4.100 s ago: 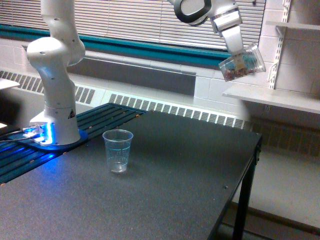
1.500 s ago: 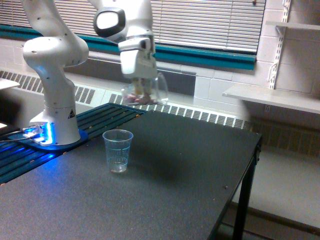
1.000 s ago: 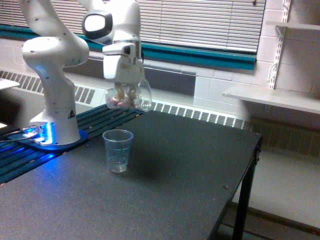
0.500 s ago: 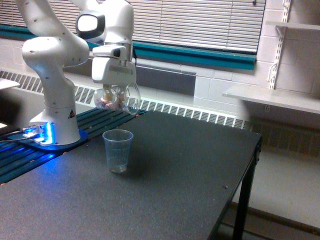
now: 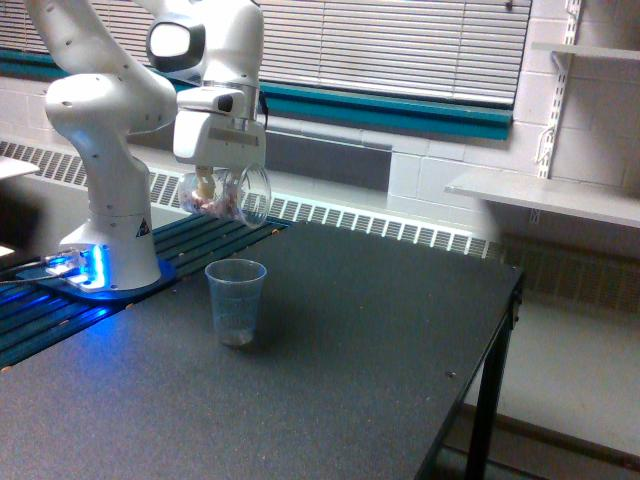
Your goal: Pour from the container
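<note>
In the exterior view my gripper (image 5: 215, 186) is shut on the container (image 5: 222, 197), a small clear tumbler lying almost on its side with its mouth toward the view's right. Reddish-brown and pale bits lie along its lower wall. It hangs above and slightly to the left of a clear plastic cup (image 5: 236, 301) with faint bluish lines, which stands upright on the black table (image 5: 330, 370). A clear gap separates the two cups. No bits are visible falling.
The arm's white base (image 5: 112, 215) stands on a blue-lit mount at the table's left, beside a slatted dark-blue panel (image 5: 60, 315). The table's right edge (image 5: 500, 330) drops to the floor. A white shelf (image 5: 545, 195) hangs on the wall at right.
The arm has swung the container from high at the view's right across to the left, ending just over the standing cup. In the last half second it shifted slightly left.
</note>
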